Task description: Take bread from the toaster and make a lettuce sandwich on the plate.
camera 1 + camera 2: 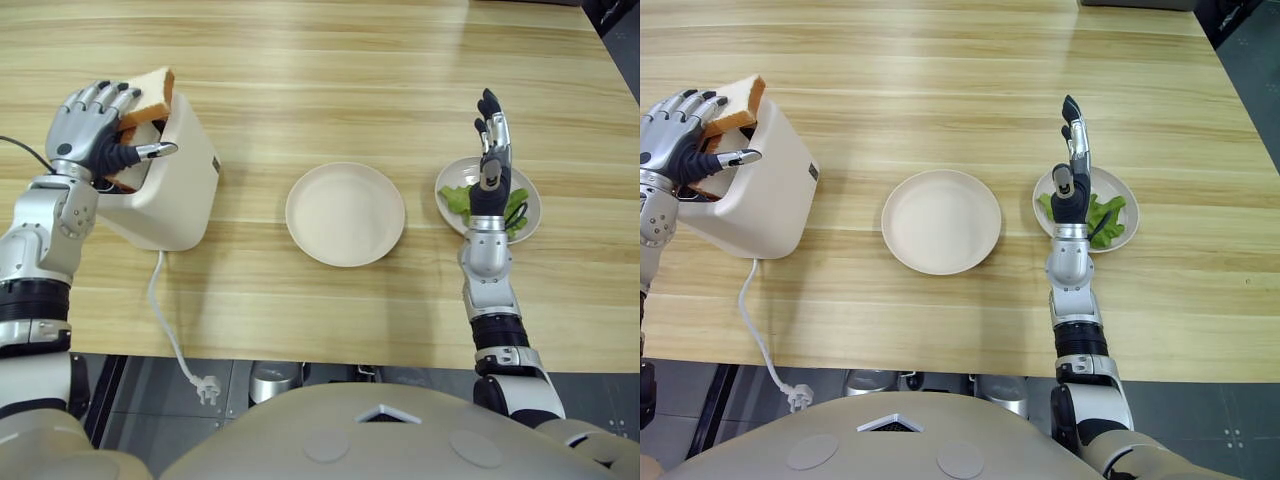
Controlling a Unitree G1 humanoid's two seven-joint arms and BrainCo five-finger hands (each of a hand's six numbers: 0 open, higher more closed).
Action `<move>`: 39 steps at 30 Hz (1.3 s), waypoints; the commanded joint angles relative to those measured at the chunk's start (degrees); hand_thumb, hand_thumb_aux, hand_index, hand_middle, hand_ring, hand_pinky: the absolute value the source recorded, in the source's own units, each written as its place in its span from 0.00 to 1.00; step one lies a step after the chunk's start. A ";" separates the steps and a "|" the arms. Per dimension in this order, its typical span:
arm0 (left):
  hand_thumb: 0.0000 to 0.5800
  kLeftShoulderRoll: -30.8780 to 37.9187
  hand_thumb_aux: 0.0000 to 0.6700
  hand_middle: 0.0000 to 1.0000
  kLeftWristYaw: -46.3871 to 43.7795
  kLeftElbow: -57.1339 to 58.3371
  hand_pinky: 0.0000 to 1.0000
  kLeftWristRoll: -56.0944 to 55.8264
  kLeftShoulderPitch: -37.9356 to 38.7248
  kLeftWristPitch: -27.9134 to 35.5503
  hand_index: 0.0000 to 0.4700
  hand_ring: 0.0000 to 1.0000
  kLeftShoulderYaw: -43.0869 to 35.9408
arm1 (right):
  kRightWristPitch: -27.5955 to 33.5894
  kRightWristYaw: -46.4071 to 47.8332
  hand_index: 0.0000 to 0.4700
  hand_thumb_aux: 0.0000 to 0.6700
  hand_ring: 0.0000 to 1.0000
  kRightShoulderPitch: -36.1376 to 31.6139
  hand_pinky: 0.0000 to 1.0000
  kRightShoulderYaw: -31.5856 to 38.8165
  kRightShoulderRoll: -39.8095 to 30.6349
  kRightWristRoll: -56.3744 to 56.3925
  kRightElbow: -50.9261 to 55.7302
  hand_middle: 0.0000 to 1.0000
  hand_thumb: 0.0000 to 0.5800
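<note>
Early stage, by the look of it: round cream plate [345,213] mid-way along light wooden surface [350,70], bare, not yet holding bread or lettuce. At nine o'clock from it, boxy cream toaster [185,175], with left hand [90,120] at its top, fingers open over a brown-crusted slice of white bread [150,92] partly out of the slot. Slice's long axis slanting seven to one o'clock, top corner toward one. At three o'clock, small pale dish [538,205] of green lettuce leaves [457,200]; above it right hand [490,150], fingers straight, holding nothing. Left to do: plating bread, adding lettuce, topping.
</note>
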 commanded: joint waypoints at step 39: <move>1.00 -24.20 1.00 1.00 -16.49 -31.31 1.00 -53.39 7.71 -5.09 0.98 1.00 0.43 | -0.46 -0.26 0.00 0.00 0.00 -0.91 0.00 0.73 -0.06 0.22 2.51 0.00 0.00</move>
